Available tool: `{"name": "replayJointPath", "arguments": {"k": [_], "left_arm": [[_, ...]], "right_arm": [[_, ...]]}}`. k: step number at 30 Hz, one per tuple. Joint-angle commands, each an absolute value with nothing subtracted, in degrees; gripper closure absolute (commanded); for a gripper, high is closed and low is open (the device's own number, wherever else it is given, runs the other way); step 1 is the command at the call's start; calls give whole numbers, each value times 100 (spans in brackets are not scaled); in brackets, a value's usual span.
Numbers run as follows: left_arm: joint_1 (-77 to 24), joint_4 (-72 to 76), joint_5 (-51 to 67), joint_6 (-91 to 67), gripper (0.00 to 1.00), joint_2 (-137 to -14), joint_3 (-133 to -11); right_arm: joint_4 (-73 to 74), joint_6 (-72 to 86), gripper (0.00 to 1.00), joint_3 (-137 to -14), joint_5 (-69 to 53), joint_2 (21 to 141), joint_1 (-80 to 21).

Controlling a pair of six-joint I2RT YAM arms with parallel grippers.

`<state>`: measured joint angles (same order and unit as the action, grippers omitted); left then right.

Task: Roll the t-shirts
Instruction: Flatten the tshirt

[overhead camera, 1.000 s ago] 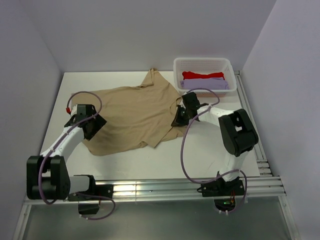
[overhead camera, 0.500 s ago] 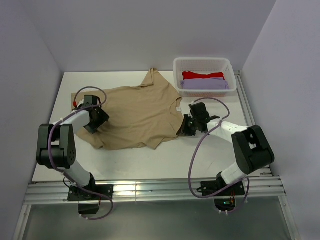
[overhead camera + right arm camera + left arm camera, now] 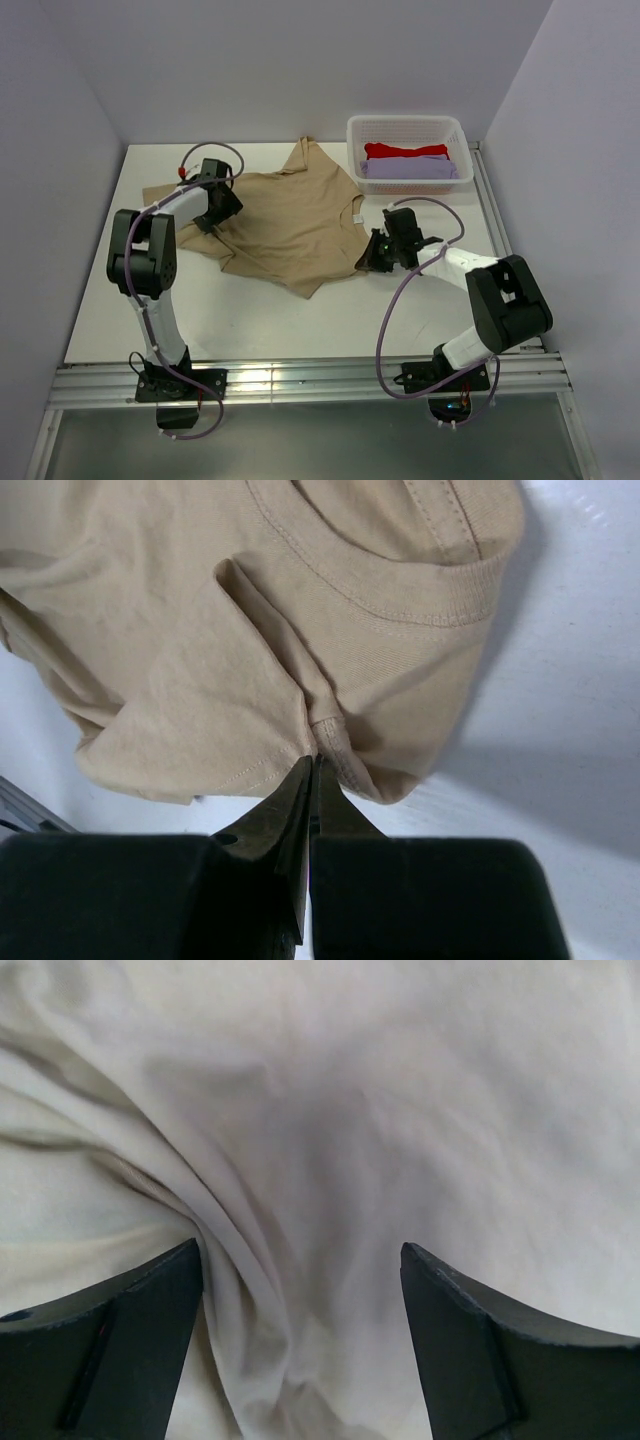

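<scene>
1. Location: the tan shirt (image 3: 290, 225) lies on the table (image 3: 300, 320), spread but rumpled, with its collar (image 3: 400, 600) toward the right arm. Its near edge is drawn to a bunched point. A red shirt (image 3: 404, 150) and a lavender shirt (image 3: 410, 168) sit in the basket (image 3: 408, 125) at the far right corner.
2. Left gripper (image 3: 218, 205): it is low over the shirt's left part with its jaws apart and nothing held. A raised fold of cloth runs between the fingers.
3. Right gripper (image 3: 380, 252): its fingers are pressed together on a thin pinch of cloth just beside the collar, at the shirt's right edge.
4. Risk, slip: the right pinch sits at the very fingertips. A firm pull would likely strip the cloth out and leave that side loose.
5. Risk, double layer: if the left jaws close on the fold, they may take more than one layer. Any pull would then bunch the shirt instead of flattening it.
6. Risk, drag: with only one side held, a pull would slide the whole shirt across the table rather than stretch it.
7. Risk, poor roll: rolling over the present creases would probably give a lopsided, loose roll.
8. Risk, collision: the basket stands near the right arm, and a wide elbow swing could knock it.
</scene>
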<state>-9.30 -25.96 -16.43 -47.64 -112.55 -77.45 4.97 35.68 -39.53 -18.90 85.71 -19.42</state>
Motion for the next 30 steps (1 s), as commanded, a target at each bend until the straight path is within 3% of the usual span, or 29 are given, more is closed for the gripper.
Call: {"name": "replayJointPath", "arguments": {"k": [1,8,14,17,18,21,30], "left_arm": [[-949,-2839,-1897,-4658,16,-10760,-7779],[-870,-3462,-2364,-4807,15,-9520,-7033],[-344,-3104,-1567,-5132,19,-8614,-5724],[-71,-2506,-1057,-5150,28,-8350,-5055],[-18,-2383,-959,-5150,38,-8332,-4941],[-9,-1987,-696,-5212,56,-8463,-4720],[-17,-1671,-976,-5326,56,-8639,-4676]], "right_arm": [[-148,3770,100,-3876,-1985,8508,-1898],[-430,3814,100,-3692,-2215,8368,-1916],[-703,3832,100,-3490,-2031,8148,-2039],[-782,3806,100,-3411,-1872,8069,-2153],[-843,3814,100,-3384,-1846,8068,-2171],[-940,3815,100,-3305,-1898,8068,-2197],[-949,3779,100,-3252,-1846,8051,-2241]]}}
